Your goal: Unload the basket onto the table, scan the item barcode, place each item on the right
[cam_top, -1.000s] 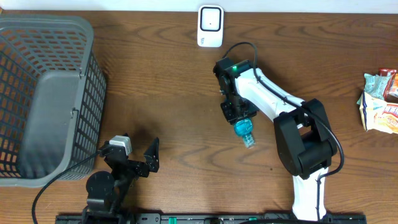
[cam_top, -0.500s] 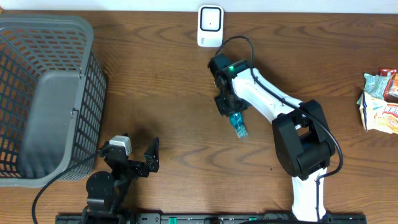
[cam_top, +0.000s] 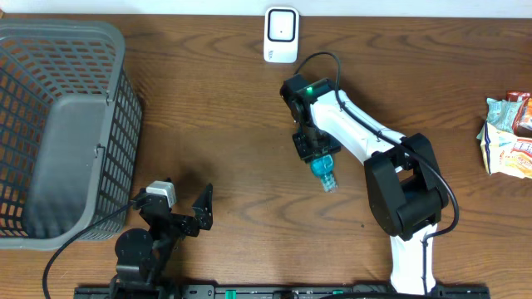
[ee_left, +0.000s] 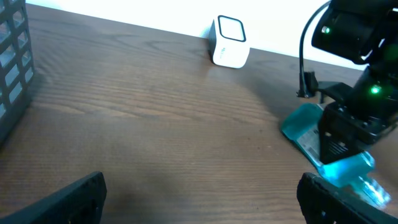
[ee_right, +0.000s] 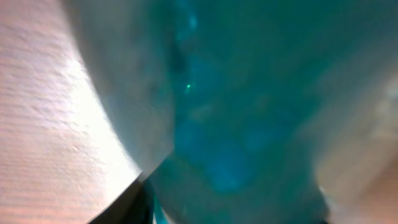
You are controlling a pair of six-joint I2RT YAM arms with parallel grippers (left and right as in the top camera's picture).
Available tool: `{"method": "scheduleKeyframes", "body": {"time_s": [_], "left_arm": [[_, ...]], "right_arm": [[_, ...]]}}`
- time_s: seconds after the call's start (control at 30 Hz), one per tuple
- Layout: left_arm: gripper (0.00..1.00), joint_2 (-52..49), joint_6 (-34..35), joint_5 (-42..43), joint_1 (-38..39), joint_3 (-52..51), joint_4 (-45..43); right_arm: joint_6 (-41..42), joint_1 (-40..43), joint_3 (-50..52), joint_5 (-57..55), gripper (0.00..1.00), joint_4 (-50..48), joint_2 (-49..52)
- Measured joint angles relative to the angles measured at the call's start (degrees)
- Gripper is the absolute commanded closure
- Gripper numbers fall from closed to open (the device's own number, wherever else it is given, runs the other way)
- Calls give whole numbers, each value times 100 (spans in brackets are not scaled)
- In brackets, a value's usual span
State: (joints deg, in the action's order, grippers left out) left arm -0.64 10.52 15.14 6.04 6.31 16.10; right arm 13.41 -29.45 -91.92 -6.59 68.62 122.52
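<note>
A teal bottle (cam_top: 325,174) is seen near the middle of the wooden table (cam_top: 208,116). It is gripped at its upper end by the right gripper (cam_top: 316,154), whose jaws are clamped on it, partway closed. From overhead the bottle's lower end is shown protruding below the fingers, angled slightly toward the near right. In the left wrist view the bottle is seen tilted, with one flat teal face turned to the left and a paler, translucent end lowest, close to the tabletop. Whether that end is touching the wood cannot be told. The right wrist view is filled by a blurred teal surface very near the lens, with a pale strip along its left side, and no printing or barcode can be made out on it. A white scanner (cam_top: 281,35) is stood at the far edge of the table, well apart from the bottle. The left gripper (cam_top: 181,218) is held raised at the near left of the table, its jaws spread wide with nothing between them. Its two dark fingertips are seen at the bottom corners of its own camera's view. A grey mesh basket (cam_top: 125,124) is placed at the far left, and a small heap of snack packets (cam_top: 509,137) is lying at the right edge.
</note>
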Motion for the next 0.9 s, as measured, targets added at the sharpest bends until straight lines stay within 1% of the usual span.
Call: {"method": "scheduleKeyframes", "body": {"time_s": [0.1,0.2,0.3,0.33,0.43,0.57,0.73,0.9], "left_arm": [[2,0,-2,0,0,0,0],[2,0,0,0,0,0,0],[2,0,0,0,0,0,0],[2,0,0,0,0,0,0],[2,0,0,0,0,0,0],[2,0,0,0,0,0,0],[2,0,0,0,0,0,0],[2,0,0,0,0,0,0]], "right_arm": [[83,-4,-2,-9,71,122,0],[129,-4,-13,-7,72,72,0],[125,-4,-24,-61,72,-310,0],[109,-4,-39,-96,71,-492,0],[11,-4,-136,-146,59,-767,0],[-44,-4,-262,-195,50,-278,0],[153,-4,-264,-212,48,310,0],[315,-11,-164,-175,49,129,0]]}}
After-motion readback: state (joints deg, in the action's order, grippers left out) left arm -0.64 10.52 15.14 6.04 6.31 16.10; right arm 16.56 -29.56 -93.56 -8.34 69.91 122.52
